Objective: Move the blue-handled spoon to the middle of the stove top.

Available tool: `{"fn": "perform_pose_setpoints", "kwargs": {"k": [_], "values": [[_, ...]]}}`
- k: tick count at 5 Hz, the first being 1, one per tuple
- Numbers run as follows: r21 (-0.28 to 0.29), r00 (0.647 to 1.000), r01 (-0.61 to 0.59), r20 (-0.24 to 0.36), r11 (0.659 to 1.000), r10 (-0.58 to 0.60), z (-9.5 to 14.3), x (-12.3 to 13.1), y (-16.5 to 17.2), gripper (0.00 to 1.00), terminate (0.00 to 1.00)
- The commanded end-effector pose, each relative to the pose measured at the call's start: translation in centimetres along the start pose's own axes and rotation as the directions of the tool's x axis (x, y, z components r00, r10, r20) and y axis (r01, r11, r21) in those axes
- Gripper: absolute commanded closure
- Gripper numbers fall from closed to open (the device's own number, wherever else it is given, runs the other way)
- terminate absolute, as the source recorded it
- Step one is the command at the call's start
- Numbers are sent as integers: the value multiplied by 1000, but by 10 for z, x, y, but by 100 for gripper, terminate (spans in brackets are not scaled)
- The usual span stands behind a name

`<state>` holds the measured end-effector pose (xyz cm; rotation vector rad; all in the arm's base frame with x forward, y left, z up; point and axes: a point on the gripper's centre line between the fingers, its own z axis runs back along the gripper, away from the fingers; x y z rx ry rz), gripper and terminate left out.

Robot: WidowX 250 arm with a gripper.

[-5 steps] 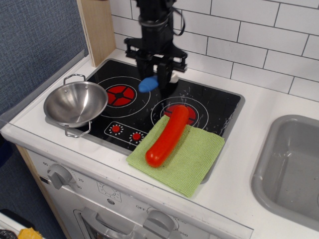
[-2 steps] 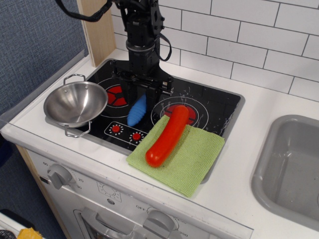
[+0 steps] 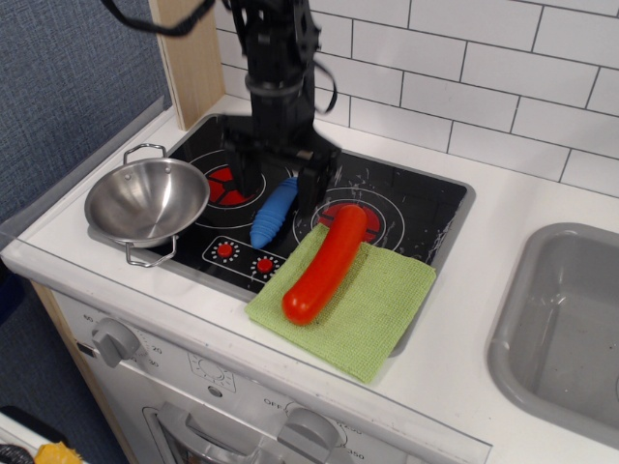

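Observation:
The blue-handled spoon (image 3: 272,215) lies on the black stove top (image 3: 406,208), between the two red burners and just behind the knobs. Only its ribbed blue handle shows; the silver bowl is hidden under the gripper. My gripper (image 3: 276,188) stands straight over the spoon's far end, low over the glass. Its fingers (image 3: 309,191) are spread wide, one on each side of the handle. They do not appear to clamp it.
A long red sausage-shaped object (image 3: 327,263) lies on a green cloth (image 3: 372,304) over the stove's front right. A steel pan (image 3: 145,200) sits at the stove's left edge. A grey sink (image 3: 571,319) is at right, a wooden post (image 3: 189,58) at back left.
The gripper carried the spoon from the back of the stove forward and down to the middle. The spoon now lies on the glass and the fingers stand apart around it.

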<state>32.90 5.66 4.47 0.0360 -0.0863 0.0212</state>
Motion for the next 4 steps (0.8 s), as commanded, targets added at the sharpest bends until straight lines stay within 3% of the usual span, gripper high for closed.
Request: {"fn": "perform_pose_setpoints", "kwargs": {"k": [1, 3, 4], "values": [[-17, 997, 52, 65, 998, -51, 50, -5, -8, 0, 0], [-17, 997, 52, 65, 998, -51, 50, -5, -8, 0, 0], [-17, 997, 52, 65, 998, -51, 50, -5, -8, 0, 100]]}}
